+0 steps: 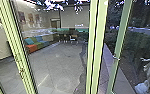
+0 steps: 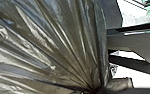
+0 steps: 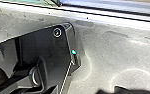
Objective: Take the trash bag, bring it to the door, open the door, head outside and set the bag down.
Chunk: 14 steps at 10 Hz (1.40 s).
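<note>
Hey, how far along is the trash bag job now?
Pickup looks done: the trash bag gathers into tight folds near the left wrist camera. Carrying seems in hand, with green-framed glass ahead in the head view; I can't tell whether the door is open. Setting down that gathered bag is left.

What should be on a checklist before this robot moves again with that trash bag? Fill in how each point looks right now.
1. Trash bag close to left wrist camera: ok, its plastic fills much of that view.
2. Trash bag held firmly: cannot tell.
3. Trash bag free of tears: cannot tell.
4. Green frame in the head camera's sight: ok.
5. Door open wide enough: cannot tell.
</note>
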Available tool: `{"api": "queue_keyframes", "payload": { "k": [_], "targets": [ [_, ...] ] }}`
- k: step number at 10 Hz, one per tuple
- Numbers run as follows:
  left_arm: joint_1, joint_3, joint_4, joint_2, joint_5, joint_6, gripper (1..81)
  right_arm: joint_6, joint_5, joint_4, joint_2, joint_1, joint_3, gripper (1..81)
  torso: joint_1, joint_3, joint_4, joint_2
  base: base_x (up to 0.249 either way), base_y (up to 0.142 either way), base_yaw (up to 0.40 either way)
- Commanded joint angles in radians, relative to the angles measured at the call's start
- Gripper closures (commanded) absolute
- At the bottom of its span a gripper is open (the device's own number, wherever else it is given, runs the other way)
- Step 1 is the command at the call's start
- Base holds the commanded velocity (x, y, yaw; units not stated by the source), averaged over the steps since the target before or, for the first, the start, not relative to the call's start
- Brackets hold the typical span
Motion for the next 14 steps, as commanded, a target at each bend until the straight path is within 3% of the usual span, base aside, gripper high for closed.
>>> {"api": "queue_keyframes", "payload": {
  "k": [1, 3, 4, 5, 6, 12, 14],
  "targets": [
    [-0.049, 0.005, -0.004, 0.002, 0.072, 0.005, 81.1, -0.004, 0.062, 0.063, 0.106, -0.043, 0.002, 1.0, 0.0, 0.0, 0.096, 0.0, 0.0, 0.0, 0.0],
    [-0.05, -0.02, -0.005, 0.004, 0.072, 0.0, 81.1, -0.004, 0.071, 0.064, 0.137, -0.069, 0.002, 1.0, 0.0, 0.0, 0.141, 0.0, 0.0, 0.0, 0.0],
    [-0.05, -0.026, -0.007, 0.005, 0.072, 0.0, 81.1, -0.002, 0.071, 0.063, 0.146, -0.089, 0.009, 1.0, 0.0, 0.0, 0.088, 0.0, 0.0, 0.0, 0.0],
    [-0.05, -0.028, -0.007, 0.004, 0.072, 0.0, 81.1, -0.002, 0.08, 0.057, 0.168, -0.12, 0.003, 1.0, 0.0, 0.0, 0.114, 0.0, 0.0, 0.0, 0.0],
    [-0.051, -0.028, -0.008, 0.001, 0.067, 0.0, 81.1, -0.002, 0.112, 0.05, 0.192, -0.153, -0.004, 1.0, 0.0, 0.0, 0.128, 0.0, 0.0, 0.0, 0.0],
    [-0.066, -0.072, -0.011, -0.001, 0.004, -0.003, 81.1, -0.082, 0.368, 0.017, 0.332, -0.311, -0.148, 1.0, 0.0, 0.0, 0.13, 0.0, 0.0, 0.0, 0.0],
    [-0.067, -0.072, -0.011, -0.001, -0.025, -0.003, 81.1, -0.081, 0.385, -0.011, 0.419, -0.328, -0.261, 1.0, 0.0, 0.0, 0.13, 0.0, 0.0, 0.0, 0.0]
  ]
}}
